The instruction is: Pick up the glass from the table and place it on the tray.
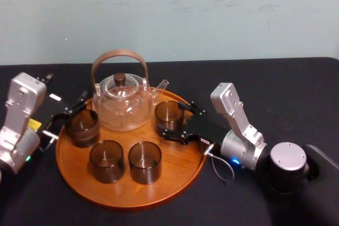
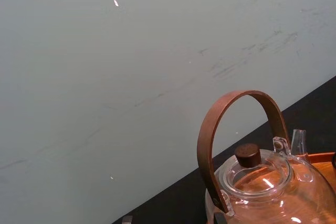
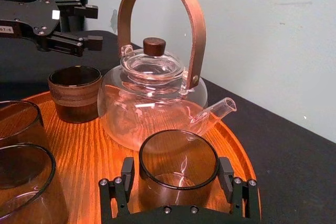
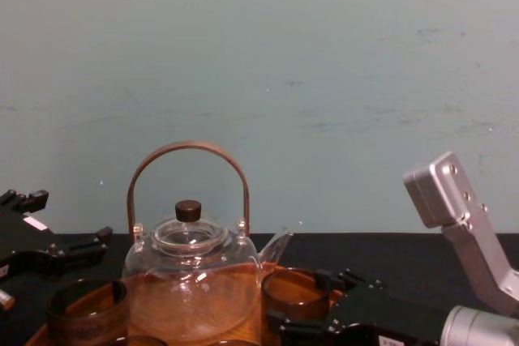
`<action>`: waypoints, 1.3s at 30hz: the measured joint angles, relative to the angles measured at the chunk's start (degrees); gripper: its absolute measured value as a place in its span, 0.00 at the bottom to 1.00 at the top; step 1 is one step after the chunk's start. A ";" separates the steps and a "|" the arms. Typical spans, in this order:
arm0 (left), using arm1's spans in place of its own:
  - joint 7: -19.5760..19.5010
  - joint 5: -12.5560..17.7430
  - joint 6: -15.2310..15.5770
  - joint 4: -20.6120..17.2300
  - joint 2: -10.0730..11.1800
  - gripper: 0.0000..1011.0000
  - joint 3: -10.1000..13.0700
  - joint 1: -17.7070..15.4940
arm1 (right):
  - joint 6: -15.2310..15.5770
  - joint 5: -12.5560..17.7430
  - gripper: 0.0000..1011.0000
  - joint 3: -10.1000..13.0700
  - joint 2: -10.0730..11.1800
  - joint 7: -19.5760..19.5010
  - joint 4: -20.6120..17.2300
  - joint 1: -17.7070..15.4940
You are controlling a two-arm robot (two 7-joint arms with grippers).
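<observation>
I have the right end effector [image 3: 177,171] low over the right side of the tray [image 1: 175,181], its jaws spread wide with the glass [image 1: 168,115] standing upright between them. In the right wrist view a thin sliver of orange wood shows between each fingertip and the glass wall, so the jaws bracket the glass but do not clamp it. The glass rests on the tray itself, well inside the raised rim. Directly ahead of this end effector, just past the glass, stands the teapot [image 1: 122,107], a clear glass one with a curved wooden handle and a dark knob on its lid. Its spout points up and off to the side and ends clear of the glass's far rim. On the far side of the teapot from my right end effector I see the left end effector [image 3: 95,24], open and empty, hovering at the tray's left edge. A second glass [image 1: 82,127] with a brown band sits just beside its fingertips, on the tray. Two more glasses [image 1: 106,161] stand side by side on the tray, nearer the robot's body than either end effector. The tray lies on the black table [image 1: 275,88].
</observation>
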 joint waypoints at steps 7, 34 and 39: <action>0.00 0.00 0.00 0.00 0.00 0.99 0.00 0.00 | -0.06 0.17 0.99 0.12 0.05 0.10 -0.11 -0.04; 0.00 0.00 0.00 0.00 0.00 0.99 0.00 0.00 | -0.52 4.33 0.99 5.44 6.90 -2.09 -17.79 -7.53; 0.00 0.00 0.00 0.00 0.00 0.99 0.00 0.00 | -0.50 5.03 0.99 8.04 8.95 -4.03 -20.89 -10.51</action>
